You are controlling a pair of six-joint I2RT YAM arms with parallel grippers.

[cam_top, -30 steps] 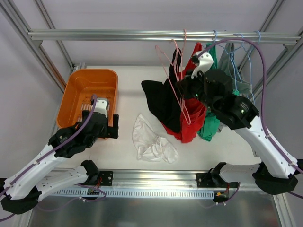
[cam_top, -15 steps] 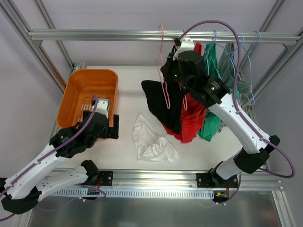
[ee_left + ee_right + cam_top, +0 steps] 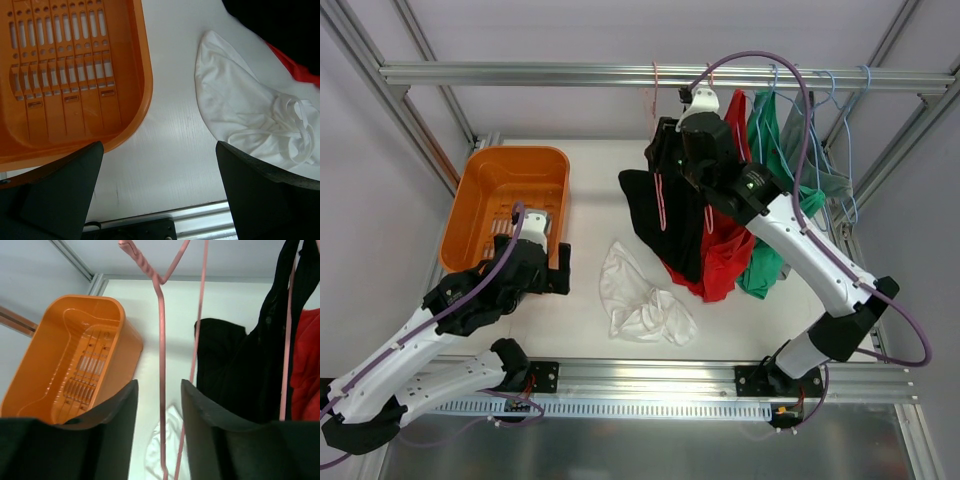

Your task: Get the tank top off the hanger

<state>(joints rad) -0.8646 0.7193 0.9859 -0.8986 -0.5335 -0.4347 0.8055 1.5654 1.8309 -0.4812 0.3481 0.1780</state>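
A pink wire hanger hangs from the top rail, and its hook shows in the top view. My right gripper is raised near the rail and open. The hanger's bare wire runs between the jaws without touching them. A black tank top hangs just to the right, with a second pink wire running along it. Its lower part drapes onto the table. My left gripper is open and empty well above the table.
An orange basket stands at the left. A white garment lies crumpled mid-table. Red and green garments hang right of the black one. Blue hangers are on the rail's right end.
My right arm has swung left toward the rail, and the pink hanger has shifted left with it. The left arm has not moved.
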